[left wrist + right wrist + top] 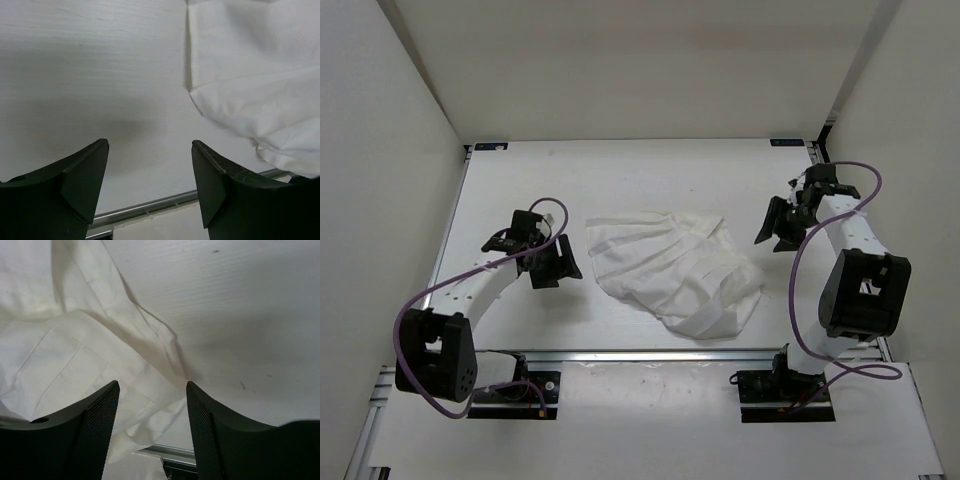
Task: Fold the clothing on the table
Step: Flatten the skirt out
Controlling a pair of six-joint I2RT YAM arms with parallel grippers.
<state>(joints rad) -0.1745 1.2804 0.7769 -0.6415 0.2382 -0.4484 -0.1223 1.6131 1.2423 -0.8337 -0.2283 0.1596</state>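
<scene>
Clothing (675, 272) is lying rumpled mid-table, and I am gripping none of it.

It is sprawling from the centre of the table (620, 175) toward the near right, its bulging end sitting close to the near rail (670, 354), creases running along its length. I am holding my left gripper (555, 262) just beside its left edge, jaws spread wide and empty. I am hanging my right gripper (777, 225) over its right edge, jaws also parted, pinching nothing.

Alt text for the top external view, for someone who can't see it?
The clothing lies crumpled at the middle of the table, held by neither arm. The left gripper and right gripper flank it, both open.
</scene>
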